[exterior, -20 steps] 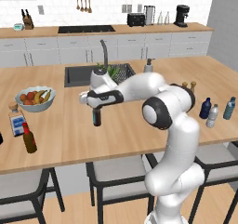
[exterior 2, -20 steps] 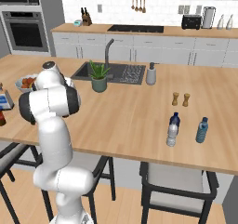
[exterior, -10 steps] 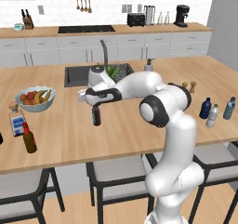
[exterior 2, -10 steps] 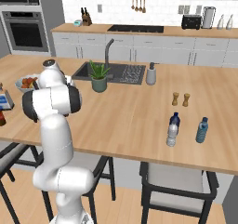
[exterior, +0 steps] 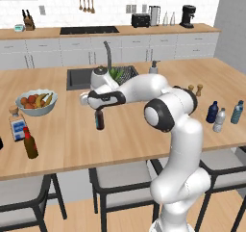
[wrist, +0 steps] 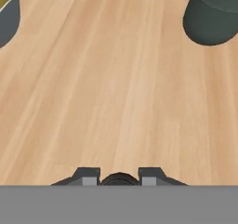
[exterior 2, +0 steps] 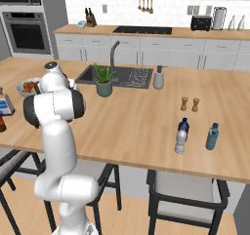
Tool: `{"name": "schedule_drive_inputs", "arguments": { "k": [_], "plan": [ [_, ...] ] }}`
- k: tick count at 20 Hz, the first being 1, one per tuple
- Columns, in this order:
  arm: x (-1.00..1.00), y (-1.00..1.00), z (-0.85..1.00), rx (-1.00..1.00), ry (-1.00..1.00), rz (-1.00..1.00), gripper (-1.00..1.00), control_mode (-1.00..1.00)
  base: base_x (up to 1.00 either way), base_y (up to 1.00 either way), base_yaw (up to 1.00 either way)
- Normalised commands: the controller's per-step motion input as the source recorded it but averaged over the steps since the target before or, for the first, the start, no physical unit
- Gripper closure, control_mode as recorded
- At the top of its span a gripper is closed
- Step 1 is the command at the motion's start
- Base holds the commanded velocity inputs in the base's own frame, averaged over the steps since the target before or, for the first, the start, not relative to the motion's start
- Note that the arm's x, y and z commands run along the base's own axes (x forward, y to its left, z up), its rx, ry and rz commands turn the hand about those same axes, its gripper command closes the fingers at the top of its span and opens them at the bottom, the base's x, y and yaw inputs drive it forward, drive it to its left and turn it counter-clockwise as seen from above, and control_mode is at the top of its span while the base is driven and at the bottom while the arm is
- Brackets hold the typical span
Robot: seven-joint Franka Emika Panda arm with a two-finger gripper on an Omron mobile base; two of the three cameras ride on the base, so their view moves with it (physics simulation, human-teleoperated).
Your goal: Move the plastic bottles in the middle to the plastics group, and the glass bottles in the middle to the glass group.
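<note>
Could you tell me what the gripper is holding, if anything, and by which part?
The gripper is shut on the near-black bottle, gripping it at its top.

Matt pale wood-grain counter, dark glass bottle, smooth dark plant pot.

Left base view: from behind the arm's left, high, facing forward and down over the wooden island counter. Right base view: from behind its right, sharing that counter and the sink. Hand view: very near, looking down at the countertop.
</note>
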Motion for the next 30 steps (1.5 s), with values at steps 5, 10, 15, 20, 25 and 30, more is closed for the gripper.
{"name": "schedule_drive_inputs", "arguments": {
  "k": [5,10,15,20,25,30],
  "plan": [
    [-0.33,0.04,0.35,0.00,-0.09,0.09,1.00,-1.00,0.00,0.00,0.00],
    [-0.45,0.43,0.40,0.00,0.00,0.22,1.00,-1.00,0.00,0.00,0.00],
    [-0.35,0.48,0.16,0.00,-0.02,0.29,1.00,-1.00,0.00,0.00,0.00],
    [-0.12,0.53,0.03,0.00,-0.01,0.29,1.00,-1.00,0.00,0.00,0.00],
    [0.00,0.43,0.01,0.02,0.00,0.26,1.00,-1.00,0.00,0.00,0.00],
    [0.00,0.45,0.00,0.02,0.00,0.21,1.00,-1.00,0.00,0.00,0.00]
  ]
}}
